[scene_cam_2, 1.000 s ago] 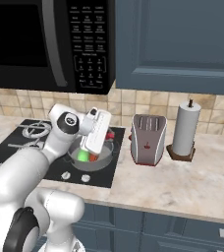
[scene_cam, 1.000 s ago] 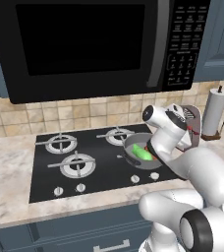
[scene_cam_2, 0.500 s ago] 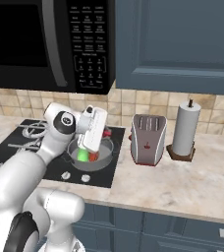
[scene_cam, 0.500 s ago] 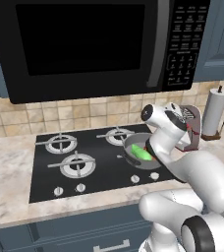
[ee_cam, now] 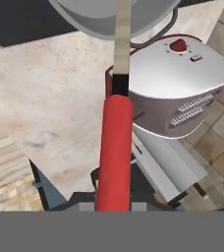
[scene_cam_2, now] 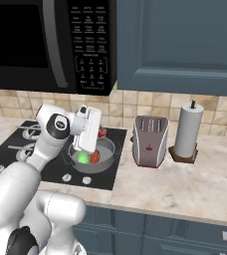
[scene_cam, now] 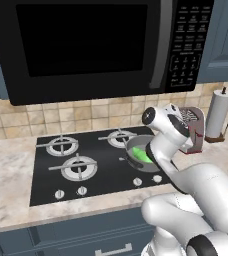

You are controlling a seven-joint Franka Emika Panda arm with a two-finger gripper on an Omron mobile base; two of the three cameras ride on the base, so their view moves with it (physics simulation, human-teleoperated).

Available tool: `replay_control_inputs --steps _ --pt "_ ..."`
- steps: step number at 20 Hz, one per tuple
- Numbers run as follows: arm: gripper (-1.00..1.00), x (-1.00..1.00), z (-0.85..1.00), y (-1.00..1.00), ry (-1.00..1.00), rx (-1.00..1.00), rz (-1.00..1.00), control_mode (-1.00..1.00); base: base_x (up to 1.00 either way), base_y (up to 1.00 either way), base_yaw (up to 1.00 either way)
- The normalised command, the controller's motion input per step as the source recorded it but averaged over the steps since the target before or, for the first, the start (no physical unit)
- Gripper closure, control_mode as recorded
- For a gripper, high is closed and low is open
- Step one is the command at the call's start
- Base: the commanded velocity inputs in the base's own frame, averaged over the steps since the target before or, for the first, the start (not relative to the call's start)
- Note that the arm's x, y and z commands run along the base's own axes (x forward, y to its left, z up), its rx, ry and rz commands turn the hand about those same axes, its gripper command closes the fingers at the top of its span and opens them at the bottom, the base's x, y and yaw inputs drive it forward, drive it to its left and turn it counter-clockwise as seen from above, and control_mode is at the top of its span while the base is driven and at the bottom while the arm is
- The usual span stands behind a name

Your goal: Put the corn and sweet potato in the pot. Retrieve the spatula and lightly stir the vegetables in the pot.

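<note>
Pictured over the desk (scene_cam_2: 150, 184): one pot (scene_cam_2: 108, 149) holding one corn (scene_cam_2: 82, 157) and one sweet potato (scene_cam_2: 95, 158); one pincer (ee_cam: 115, 199) clamped on one spatula (ee_cam: 115, 147); one toaster (scene_cam_2: 150, 141) beside.

**Colours around the stove**

Bright green on the corn (scene_cam_2: 82, 157), orange-brown on the sweet potato (scene_cam_2: 95, 158) right beside it, both sitting in a grey metal pot (scene_cam_2: 107, 148) with a darker inside. Red handle, pale silvery shaft on the spatula (ee_cam: 115, 147). Black stovetop (scene_cam: 51, 176) with silver burner rings and pale knobs. Glossy black microwave (scene_cam: 86, 45), tiny white button labels. Slate blue cabinets (scene_cam_2: 185, 45). Beige and tan checkered tile backsplash (scene_cam_2: 155, 102). Mottled cream-and-grey marble look on the counter (scene_cam_2: 185, 184). Silver toaster (scene_cam_2: 149, 141) with a small red mark on the front. White paper towel roll (scene_cam_2: 188, 130) on a brown holder. White robot arm (scene_cam: 206, 190) with dark joints.
</note>
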Motion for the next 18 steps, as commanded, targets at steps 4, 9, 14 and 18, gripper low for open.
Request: replay_control_inputs --steps 4,9,14,18 --pt "1.00 -0.02 0.19 0.18 0.00 0.01 0.07 -1.00 0.00 0.00 0.00" --pt "1.00 -0.03 0.20 0.10 0.00 0.03 0.07 -1.00 0.00 0.00 0.00" --pt "1.00 -0.07 0.02 0.06 0.00 0.00 0.09 -1.00 0.00 0.00 0.00" --pt "1.00 0.00 0.15 0.00 0.00 0.01 0.06 -1.00 0.00 0.00 0.00"
